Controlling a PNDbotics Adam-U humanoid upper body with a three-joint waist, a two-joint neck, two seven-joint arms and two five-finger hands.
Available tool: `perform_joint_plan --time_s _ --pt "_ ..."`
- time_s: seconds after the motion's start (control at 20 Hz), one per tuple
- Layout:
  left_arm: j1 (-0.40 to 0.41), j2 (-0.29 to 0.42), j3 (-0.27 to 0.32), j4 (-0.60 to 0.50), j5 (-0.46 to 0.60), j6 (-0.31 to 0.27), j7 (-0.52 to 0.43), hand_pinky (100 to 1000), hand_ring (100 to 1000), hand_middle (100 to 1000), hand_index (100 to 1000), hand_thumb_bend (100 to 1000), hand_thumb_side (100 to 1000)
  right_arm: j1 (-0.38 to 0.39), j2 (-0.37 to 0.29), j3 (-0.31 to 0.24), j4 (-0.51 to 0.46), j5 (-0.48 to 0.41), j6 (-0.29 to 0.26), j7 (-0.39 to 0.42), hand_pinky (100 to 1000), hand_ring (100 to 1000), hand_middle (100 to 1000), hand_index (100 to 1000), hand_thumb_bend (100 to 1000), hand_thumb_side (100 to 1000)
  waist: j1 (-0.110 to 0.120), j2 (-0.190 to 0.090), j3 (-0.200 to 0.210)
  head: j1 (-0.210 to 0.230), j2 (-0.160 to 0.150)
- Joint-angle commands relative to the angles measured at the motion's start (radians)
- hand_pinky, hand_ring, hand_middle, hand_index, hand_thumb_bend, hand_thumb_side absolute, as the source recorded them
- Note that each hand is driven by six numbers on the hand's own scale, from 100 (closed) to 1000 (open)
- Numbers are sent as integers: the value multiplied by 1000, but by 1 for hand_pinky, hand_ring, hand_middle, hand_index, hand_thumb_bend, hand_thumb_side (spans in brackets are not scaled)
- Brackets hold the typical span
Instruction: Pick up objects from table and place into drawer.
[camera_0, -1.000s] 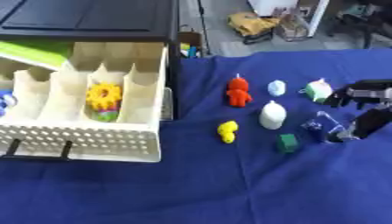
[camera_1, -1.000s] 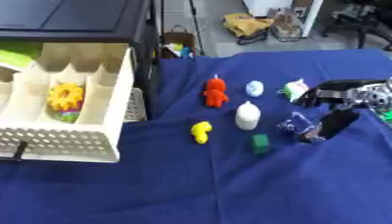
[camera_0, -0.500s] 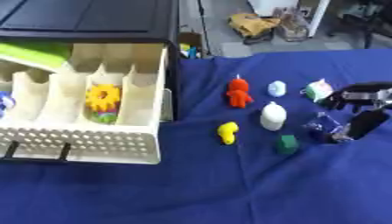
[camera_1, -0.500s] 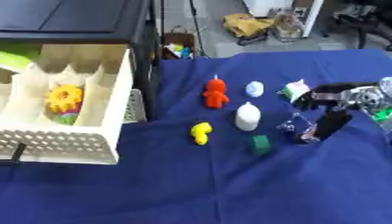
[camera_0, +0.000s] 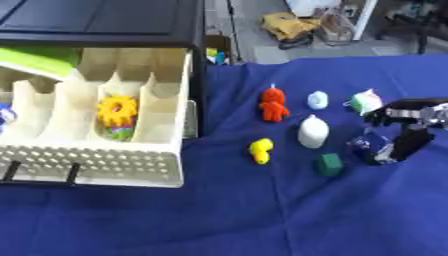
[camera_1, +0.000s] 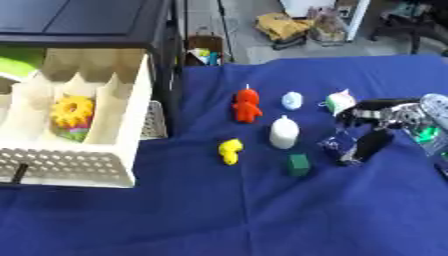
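Closing our right hand (camera_1: 372, 131) round the dark blue object (camera_1: 337, 145), we risk nudging the white-green toy (camera_1: 339, 101) at its twelve o'clock.

Even, bright overhead light with faint shadows, no glare; both views are soft and slightly blurred throughout.

My right hand (camera_1: 372, 131) covers only part of a small dark blue thing (camera_0: 366, 146), which looks like a crumpled plastic packet. My wrist runs off the right edge. The drawer (camera_0: 96, 161) is cut off on the left, with something blue (camera_0: 4, 114) barely peeking in.
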Motion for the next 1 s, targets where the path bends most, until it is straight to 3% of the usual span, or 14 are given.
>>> perform_joint_plan --time_s 0.05,0.45,1.0 --pt "-13 7 -1 -13 -6 1 -1 438 639 635 847 277 1000 -11 -26 -4 1 33 7 -7 765 896 857 959 551 403 -1 -14 -1 -4 -15" --pt "-13 6 -3 -13 -4 0 -4 437 639 635 848 275 1000 -9 -24 -2 7 73 28 -23 750 878 820 917 528 434 -2 -13 2 -10 -18" --pt "-15 6 -3 -13 -4 0 -6 437 640 636 848 270 1000 -13 -14 13 31 38 27 5 741 864 780 895 529 425 -4 -10 10 -15 -19"
